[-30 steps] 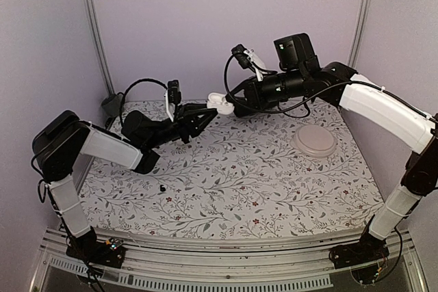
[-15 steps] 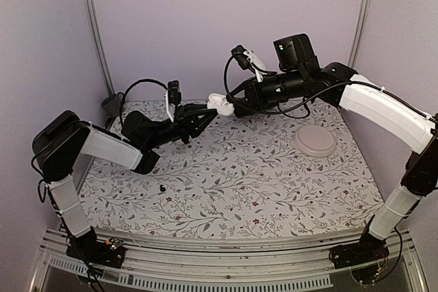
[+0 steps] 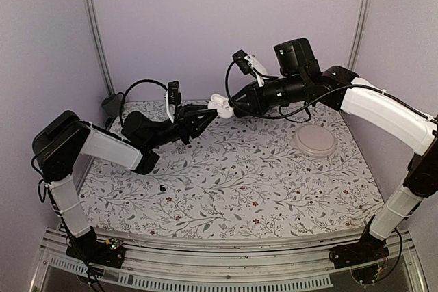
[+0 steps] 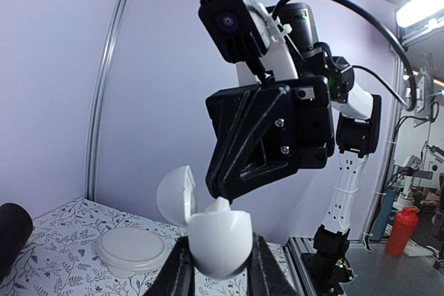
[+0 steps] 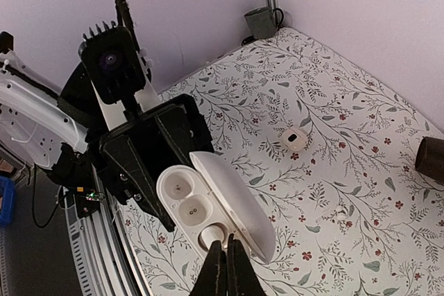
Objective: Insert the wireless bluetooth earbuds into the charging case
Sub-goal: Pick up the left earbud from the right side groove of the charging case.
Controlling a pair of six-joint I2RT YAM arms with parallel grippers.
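Your left claw (image 4: 220,272) grips the open case (image 4: 220,240) in mid-air above the far middle of the surface (image 3: 260,169), sockets turned toward the right claw (image 5: 223,268), whose shut, empty tips are against one earbud (image 5: 211,236) already in a socket.

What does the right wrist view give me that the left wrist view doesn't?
Only right wrist: the sockets inside the charging case, plus a white round lump beyond it. Only left wrist: the case's outer shell and the pale round dish. Both: the open case held in the left claw, an earbud at the tips of the right claw.
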